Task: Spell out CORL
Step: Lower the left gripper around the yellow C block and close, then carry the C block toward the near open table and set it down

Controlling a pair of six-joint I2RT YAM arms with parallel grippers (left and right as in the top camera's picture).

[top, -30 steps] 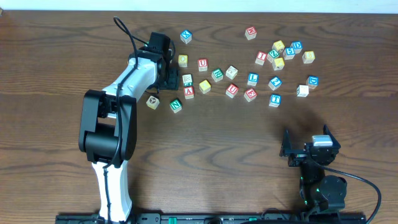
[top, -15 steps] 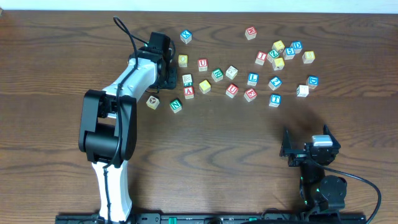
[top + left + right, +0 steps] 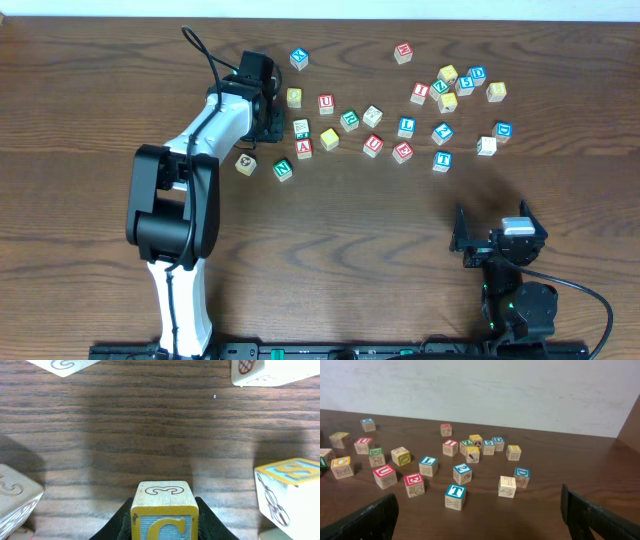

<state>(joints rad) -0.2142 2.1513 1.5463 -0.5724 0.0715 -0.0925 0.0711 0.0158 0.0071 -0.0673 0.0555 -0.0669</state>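
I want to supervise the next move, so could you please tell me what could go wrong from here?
1. The yellow-edged wooden C cube seems pinched by the left gripper just at its tips, so it could twist or slip when lifted.
2. A yellow-edged wooden cube and a pale wooden cube stand close on either side; a sideways move might knock them.

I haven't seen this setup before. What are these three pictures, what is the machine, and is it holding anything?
Two robot arms sit at a wooden table. The overhead picture looks straight down. The other two come from a camera on each wrist, looking past that arm's own fingers. Small wooden letter cubes lie scattered across the far side. The left gripper is closed on a yellow-edged C cube. The right gripper rests open near the front edge, holding nothing.
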